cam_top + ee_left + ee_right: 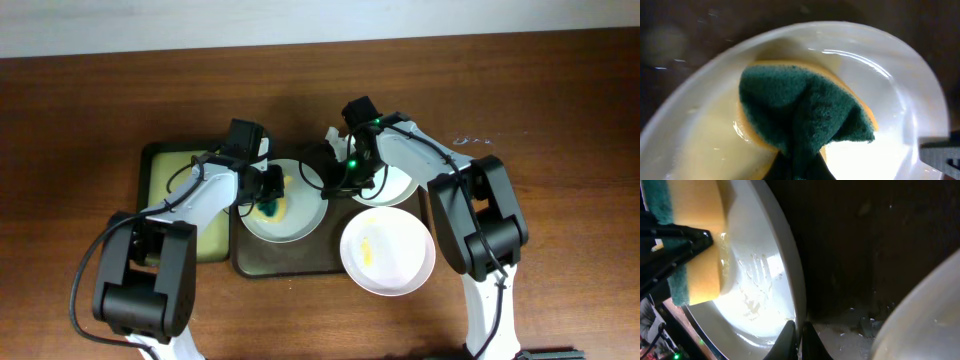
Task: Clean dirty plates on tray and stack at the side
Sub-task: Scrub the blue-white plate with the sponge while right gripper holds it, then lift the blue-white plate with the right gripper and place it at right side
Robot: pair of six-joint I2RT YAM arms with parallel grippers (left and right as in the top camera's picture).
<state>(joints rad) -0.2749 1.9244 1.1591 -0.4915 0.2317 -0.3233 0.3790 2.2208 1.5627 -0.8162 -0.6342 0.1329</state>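
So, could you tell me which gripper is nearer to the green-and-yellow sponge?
Left. The left gripper clamps the sponge itself, pressing it on the white plate; the right gripper pinches that plate's rim, apart from the sponge.

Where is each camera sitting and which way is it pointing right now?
Overhead: above the table, facing straight down on the tray; both arms show.
Left wrist: close over a white plate, facing the sponge the left gripper clamps; a dark finger shows at bottom.
Right wrist: low beside that plate's rim, pinched by the right gripper; both fingertips show.
Shared: both wrist views show the sponge and plate.
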